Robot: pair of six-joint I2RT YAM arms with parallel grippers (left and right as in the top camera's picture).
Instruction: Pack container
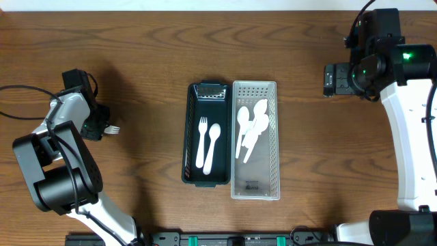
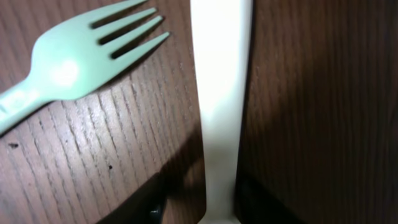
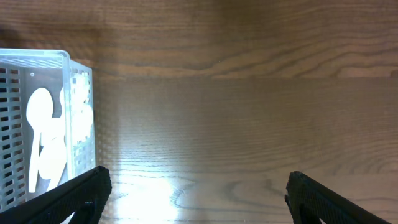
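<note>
— Where's the container?

— Dead centre of the desk [image 1: 136, 55]. It's a dark bin [image 1: 187, 147], long side running 12 to 6. Inside lie a white fork [image 1: 201, 142] and a white spoon [image 1: 213, 143], side by side, heads toward 12.

— And the pale thing against it?

— A clear perforated bin [image 1: 258, 171], touching the dark one on its 3 o'clock side. Several white spoons [image 1: 251, 126] are heaped in its 12 o'clock half, overlapping one another.

— Anything loose?

— One more fork [image 1: 114, 129], well out at 9 o'clock from the dark bin, flat on the wood. Its tines poke out right beside the left hand [image 1: 102, 128].

— Is that hand grasping it?

— No. Its own camera shows the fork lying off toward 10 o'clock, and a white strip [image 2: 221, 106] running straight up the middle of the view, with dark shapes on either side of its lower end. Whether the hand is clenched on that strip, I can't make out.

— The other one?

— The right hand [image 3: 198, 180] is up at about 2 o'clock from the bins, well apart from them. It is released, its fingers spread wide with only bare wood between them.
</note>
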